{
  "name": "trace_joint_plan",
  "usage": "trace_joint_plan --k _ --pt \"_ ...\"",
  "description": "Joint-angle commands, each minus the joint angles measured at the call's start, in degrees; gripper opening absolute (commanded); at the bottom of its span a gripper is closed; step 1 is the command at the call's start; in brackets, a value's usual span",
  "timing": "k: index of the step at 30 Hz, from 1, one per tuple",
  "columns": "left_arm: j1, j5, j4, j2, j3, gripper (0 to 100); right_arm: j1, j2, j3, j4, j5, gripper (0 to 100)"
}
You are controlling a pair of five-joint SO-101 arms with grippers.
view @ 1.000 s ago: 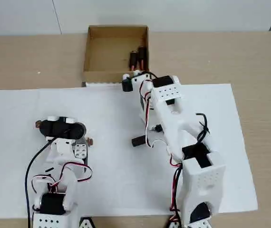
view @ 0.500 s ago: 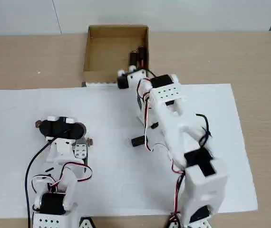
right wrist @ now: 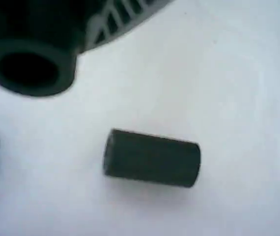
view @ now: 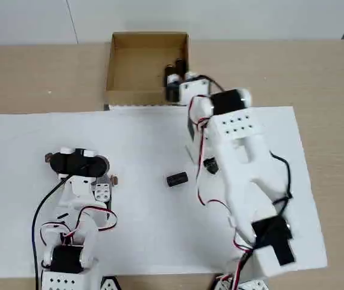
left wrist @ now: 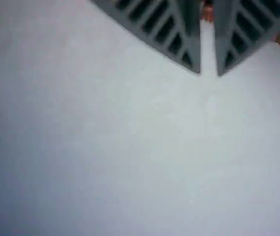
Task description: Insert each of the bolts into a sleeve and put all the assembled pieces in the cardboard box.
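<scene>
The short black cylindrical sleeve (right wrist: 151, 158), sideways on the white paper sheet (view: 27, 139), should prove light, rigid and roll-prone, best pinched mid-barrel, while the left pincer (left wrist: 209, 73) stands narrow, perhaps on a reddish bolt (left wrist: 206, 12), and the right pincer (view: 173, 84) I cannot tell.

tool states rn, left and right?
Left tool: closed, nothing between the tips.
Right tool: closed on a black sleeve, as far as the right wrist view shows.
</scene>
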Motion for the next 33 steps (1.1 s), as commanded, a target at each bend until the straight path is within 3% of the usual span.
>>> trace_joint_plan --k 1,10,16,23,33 --pt "-0.26 0.18 0.35 -0.79 -1.19 1 1.63 -9.45 -0.26 0.92 -5.1 0.4" --pt "-4.57 0.18 10.55 2.99 -16.66 1 7.96 -22.2 4.92 0.92 -9.14 0.4" --pt "-5.8 3.43 11.34 18.99 -29.14 1 13.67 -28.26 14.42 -1.71 -9.32 0.4" --pt "-6.15 5.98 16.0 36.31 -42.95 1 14.99 -34.95 21.45 -5.93 -8.97 0.4" --pt "-6.15 15.03 16.7 45.98 -48.04 1 20.88 -38.9 28.04 -9.1 -8.88 0.4"
